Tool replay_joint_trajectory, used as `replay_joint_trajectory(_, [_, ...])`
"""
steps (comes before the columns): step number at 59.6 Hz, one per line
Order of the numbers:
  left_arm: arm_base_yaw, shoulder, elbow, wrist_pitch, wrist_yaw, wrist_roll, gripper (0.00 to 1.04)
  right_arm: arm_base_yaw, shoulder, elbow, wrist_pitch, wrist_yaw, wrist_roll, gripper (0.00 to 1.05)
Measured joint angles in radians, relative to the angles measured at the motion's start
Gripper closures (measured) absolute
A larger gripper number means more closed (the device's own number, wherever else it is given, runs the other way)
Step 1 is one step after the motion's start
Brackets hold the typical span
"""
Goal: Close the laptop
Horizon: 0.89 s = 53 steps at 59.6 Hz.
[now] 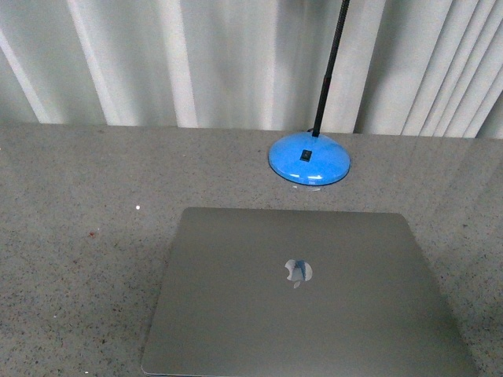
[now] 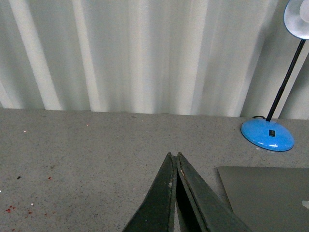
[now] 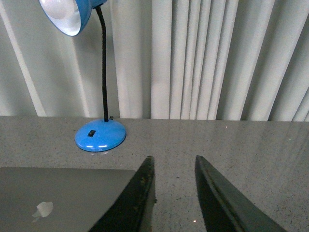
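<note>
The laptop (image 1: pixel 302 294) lies shut and flat on the grey speckled table (image 1: pixel 78 236), its silver lid up with the apple logo showing. Neither arm appears in the front view. In the left wrist view my left gripper (image 2: pixel 173 155) is shut, its fingers pressed together with nothing between them, above bare table to one side of the laptop (image 2: pixel 268 195). In the right wrist view my right gripper (image 3: pixel 175 158) stands open and empty, off the other side of the laptop (image 3: pixel 58 198), over the table.
A blue desk lamp's base (image 1: pixel 309 159) stands just behind the laptop, its black gooseneck (image 1: pixel 331 63) rising out of view. The lamp head (image 3: pixel 65 14) shows in the right wrist view. A pale pleated curtain (image 1: pixel 196 55) hangs behind the table's far edge.
</note>
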State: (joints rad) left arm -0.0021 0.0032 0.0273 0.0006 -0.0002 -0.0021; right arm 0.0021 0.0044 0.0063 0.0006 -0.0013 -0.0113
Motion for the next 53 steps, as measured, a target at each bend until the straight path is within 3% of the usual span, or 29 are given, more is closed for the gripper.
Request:
replay_joint_trajectory(22, [0.0, 0.0, 0.0, 0.0, 0.0, 0.0, 0.15, 0.0, 0.0, 0.0, 0.0, 0.0, 0.0, 0.06])
replay_joint_trajectory(25, [0.0, 0.0, 0.0, 0.0, 0.0, 0.0, 0.06, 0.0, 0.0, 0.0, 0.0, 0.0, 0.001, 0.07])
replay_joint_trajectory(53, [0.0, 0.0, 0.0, 0.0, 0.0, 0.0, 0.07, 0.0, 0.0, 0.0, 0.0, 0.0, 0.0, 0.07])
